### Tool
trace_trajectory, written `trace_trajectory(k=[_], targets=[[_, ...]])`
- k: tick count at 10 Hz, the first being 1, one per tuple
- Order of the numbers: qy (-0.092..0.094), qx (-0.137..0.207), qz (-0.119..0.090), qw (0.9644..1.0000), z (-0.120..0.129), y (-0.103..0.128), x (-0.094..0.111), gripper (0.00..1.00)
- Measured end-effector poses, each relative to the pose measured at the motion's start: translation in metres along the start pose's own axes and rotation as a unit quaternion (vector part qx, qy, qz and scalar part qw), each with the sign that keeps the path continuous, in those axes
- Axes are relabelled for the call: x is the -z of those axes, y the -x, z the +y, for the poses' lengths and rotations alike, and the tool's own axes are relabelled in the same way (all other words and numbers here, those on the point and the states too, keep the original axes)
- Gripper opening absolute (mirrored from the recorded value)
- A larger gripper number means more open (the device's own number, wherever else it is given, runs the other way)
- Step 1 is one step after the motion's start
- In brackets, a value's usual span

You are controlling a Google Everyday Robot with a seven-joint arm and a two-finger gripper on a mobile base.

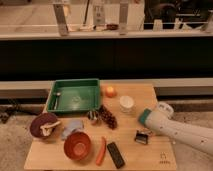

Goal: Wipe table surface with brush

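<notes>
Counter (150, 95), pale wood, is carrying everything. White arm (182, 131) is reaching in from the lower right, lying low and slanting up-left across the counter's right edge, a green block on the counter by its near end. End effector (145, 131) is sitting at that end, just above the brush; cannot tell how it is set. Green tray (74, 94) is sitting upper left. Orange bowl (77, 145) is resting near the front, dark bowl (43, 125) to its left. Flat black slab (115, 154) is lying beside a carrot (101, 151). Brush (142, 137), small, black with whitish patches, is moving with the arm right of centre, long axis roughly left-right. Faint printed mark at the front right corner, unreadable.
</notes>
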Motion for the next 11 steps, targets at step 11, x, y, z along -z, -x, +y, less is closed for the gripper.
trace_trajectory(k=[11], targets=[[0.033,0.019,0.014,0.9992,0.1,0.015,0.019,0.0]])
